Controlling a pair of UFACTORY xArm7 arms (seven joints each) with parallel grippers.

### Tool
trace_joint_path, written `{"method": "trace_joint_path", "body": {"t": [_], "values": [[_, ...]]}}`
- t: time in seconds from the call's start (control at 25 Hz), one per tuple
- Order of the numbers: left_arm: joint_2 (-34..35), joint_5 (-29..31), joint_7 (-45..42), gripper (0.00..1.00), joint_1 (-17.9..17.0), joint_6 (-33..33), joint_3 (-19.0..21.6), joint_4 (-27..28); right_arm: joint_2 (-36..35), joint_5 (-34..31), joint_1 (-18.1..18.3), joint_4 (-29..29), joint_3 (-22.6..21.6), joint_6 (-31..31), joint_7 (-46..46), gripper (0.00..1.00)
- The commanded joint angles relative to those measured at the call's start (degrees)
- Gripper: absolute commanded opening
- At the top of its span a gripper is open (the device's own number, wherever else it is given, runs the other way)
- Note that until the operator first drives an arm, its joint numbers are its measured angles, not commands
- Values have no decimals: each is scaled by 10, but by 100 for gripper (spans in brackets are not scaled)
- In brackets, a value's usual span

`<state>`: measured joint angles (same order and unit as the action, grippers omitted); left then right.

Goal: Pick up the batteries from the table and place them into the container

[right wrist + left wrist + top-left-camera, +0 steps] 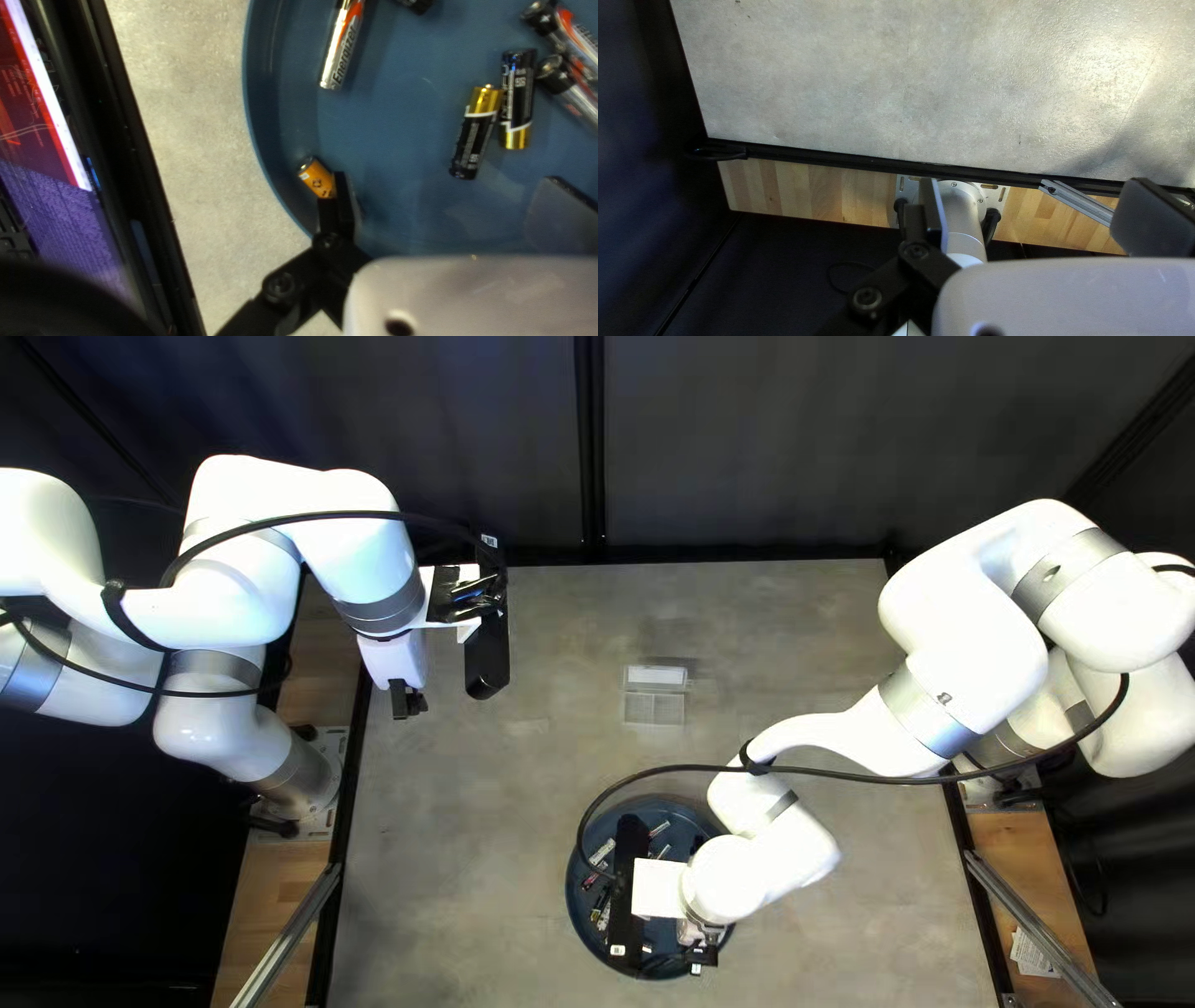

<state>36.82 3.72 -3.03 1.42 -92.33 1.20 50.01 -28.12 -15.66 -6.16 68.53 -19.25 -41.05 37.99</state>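
While the R arm reaches over the near part of the grey tabletop, the round blue tray under it holds the loose batts. Its end effector, i.e. the right end effector, is in/over that tray. Per the right wrist view, the right end effector has its black fingers spread wide, w/ nothing pinched.

Batt count in that view, min. 7, all in the tray:
- 1 short orange cylindrical battery, just outside one finger, one end hidden behind it; can't tell if touching.
- 1 silver cylindrical battery w/ red stripe, near the tray wall.
- 2 black-and-gold cylindrical batteries, ahead of the gap btwn the fingers, side by side, gold ends pointing opp. ways.
- 2 black, silver & red cylindrical batteries, just beyond that pair, partly cut off.
- 1 dark battery end, rest cut off.

Containers: 1 tray, plus 1 clear rectangular plastic container, mid-tabletop, farther back than the tray, well apart from both grippers. Its contents are too small to tell.

Left end effector: above the tabletop's L side, fingers spread apart, holding nothing.
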Motion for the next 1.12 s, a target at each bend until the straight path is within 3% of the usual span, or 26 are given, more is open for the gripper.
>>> {"method": "trace_joint_path", "body": {"t": [0.04, 0.16, 0.2, 0.28, 0.32, 0.4, 0.44, 0.52, 0.56, 0.6, 1.12], "values": [[0, 0, 0, 100, 0, 0, 0, 0, -1, 4, 11, -7, -3, 9, -18, 100], [0, 0, 0, 100, 0, 0, 0, 0, 0, 7, 16, -2, -4, 2, -27, 97], [0, 0, 0, 100, 0, 0, 0, 0, 0, 7, 17, 0, -4, 1, -29, 86], [0, 0, 0, 100, 0, 0, 0, 0, 0, 7, 19, 5, -4, -5, -34, 76], [0, 0, 0, 100, 0, 0, 0, 0, -2, 7, 19, 7, -4, -7, -35, 64], [0, 0, 0, 100, 0, 0, 0, 0, -5, 6, 18, 11, -3, -10, -36, 17], [0, 0, 0, 100, 0, 0, 0, 0, -8, 6, 17, 14, -3, -14, -37, 11], [0, 0, 0, 100, 0, 0, 0, 0, -11, 5, 15, 17, -3, -17, -36, 13], [0, 0, 0, 100, 0, 0, 0, 0, -12, 5, 14, 17, -3, -18, -34, 47], [0, 0, 0, 100, 0, 0, 0, 0, -13, 4, 12, 18, -3, -19, -32, 98], [0, 0, 0, 100, 0, 0, 0, 0, -13, -5, 0, 2, 3, -7, -6, 100]]}}
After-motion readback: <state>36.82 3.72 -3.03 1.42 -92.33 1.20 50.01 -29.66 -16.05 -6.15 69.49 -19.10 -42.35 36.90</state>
